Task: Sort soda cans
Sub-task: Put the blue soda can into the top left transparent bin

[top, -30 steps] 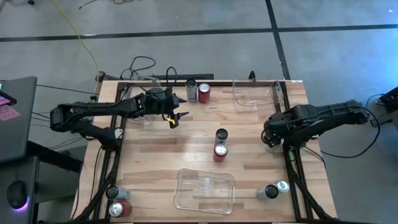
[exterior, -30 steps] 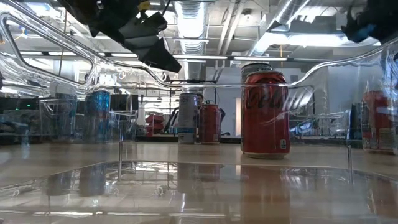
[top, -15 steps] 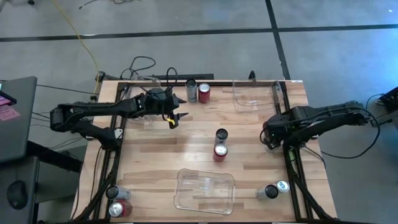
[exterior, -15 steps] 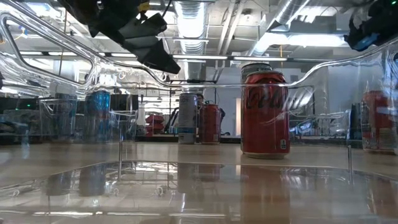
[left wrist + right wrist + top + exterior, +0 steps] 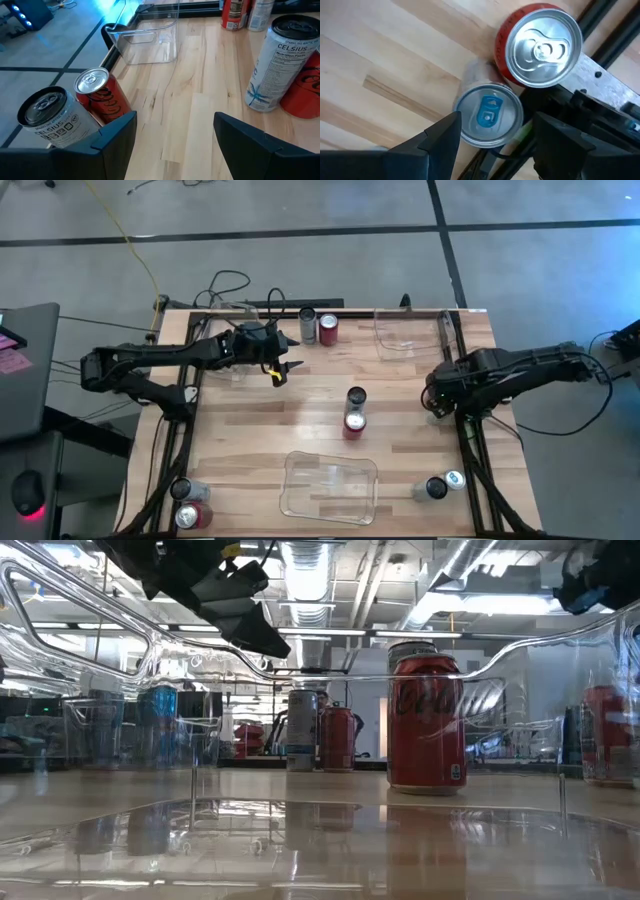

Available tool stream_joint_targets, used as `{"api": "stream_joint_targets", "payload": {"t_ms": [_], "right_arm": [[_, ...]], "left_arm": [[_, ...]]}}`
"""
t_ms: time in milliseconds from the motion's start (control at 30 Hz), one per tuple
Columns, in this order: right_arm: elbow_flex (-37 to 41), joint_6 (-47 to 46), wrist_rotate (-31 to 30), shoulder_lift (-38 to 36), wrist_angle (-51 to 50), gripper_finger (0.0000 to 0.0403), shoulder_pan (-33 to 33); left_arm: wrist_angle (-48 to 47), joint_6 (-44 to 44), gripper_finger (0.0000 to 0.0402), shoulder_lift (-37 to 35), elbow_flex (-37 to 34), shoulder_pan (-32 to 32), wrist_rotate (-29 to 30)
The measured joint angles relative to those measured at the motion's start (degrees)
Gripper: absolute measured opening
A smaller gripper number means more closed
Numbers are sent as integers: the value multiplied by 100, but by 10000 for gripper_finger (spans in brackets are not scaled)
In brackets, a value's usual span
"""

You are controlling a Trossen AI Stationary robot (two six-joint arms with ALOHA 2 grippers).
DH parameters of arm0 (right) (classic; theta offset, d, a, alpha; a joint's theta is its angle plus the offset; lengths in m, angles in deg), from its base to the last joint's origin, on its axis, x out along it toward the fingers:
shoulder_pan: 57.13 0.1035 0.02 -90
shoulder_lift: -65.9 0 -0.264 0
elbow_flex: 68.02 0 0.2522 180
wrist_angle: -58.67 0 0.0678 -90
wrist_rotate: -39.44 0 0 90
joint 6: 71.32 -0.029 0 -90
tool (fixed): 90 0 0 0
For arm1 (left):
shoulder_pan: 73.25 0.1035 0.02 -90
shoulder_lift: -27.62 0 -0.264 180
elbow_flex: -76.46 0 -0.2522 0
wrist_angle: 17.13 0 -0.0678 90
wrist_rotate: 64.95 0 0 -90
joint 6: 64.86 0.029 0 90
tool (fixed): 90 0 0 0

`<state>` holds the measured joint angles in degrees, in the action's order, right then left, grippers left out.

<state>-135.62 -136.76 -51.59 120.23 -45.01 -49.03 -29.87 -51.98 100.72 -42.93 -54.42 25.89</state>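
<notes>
- We see the right gripper (image 5: 492,150) at the right edge of the table (image 5: 250,430) in the high view, looking straight down on two upright cans – a silver-blue can (image 5: 488,115) with a blue tab and a red can (image 5: 539,45) touching it. Its fingers are spread wide with nothing between them, the silver-blue can standing beyond the gap.
- The left gripper (image 5: 170,135) hangs in the upper left of the high view, fingers parted and empty. Past them stand two cans, a pale can (image 5: 50,117) and a red one (image 5: 100,95), while a white Celsius can (image 5: 280,60) stands upright at the right of that frame.
- Other cans are scattered across the high view: a pair at top centre (image 5: 317,327), a pair mid-table (image 5: 354,410), a pair at lower left (image 5: 190,505) and a pair at lower right (image 5: 443,485).
- Clear bins sit at the upper right (image 5: 405,330) and bottom centre (image 5: 328,485).
- We judge these cans as stiff enough along the wall, smooth and a little slippery; whether they are full or empty we cannot tell.
- We would close on the round side wall about mid-height – squarely across the widest part, gently enough not to dent it.
- With the red can touching, one finger has to slip between the two or the neighbour may topple.
</notes>
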Motion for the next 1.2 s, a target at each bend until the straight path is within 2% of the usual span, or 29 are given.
{"api": "stream_joint_targets", "payload": {"t_ms": [167,700,833,1033,1200], "right_arm": [[0,809,128,-2,86,270,15],[-11,1163,69,110,255,275,-262],[-11,1039,248,110,255,303,-264],[-11,932,370,110,145,389,-264],[-3,733,540,115,236,375,-243]], "left_arm": [[0,0,261,0,0,0,3],[6,-11,261,0,0,2,5],[11,-63,261,0,0,0,5],[-22,-68,261,0,0,2,5],[-25,-66,261,0,0,2,4]]}}
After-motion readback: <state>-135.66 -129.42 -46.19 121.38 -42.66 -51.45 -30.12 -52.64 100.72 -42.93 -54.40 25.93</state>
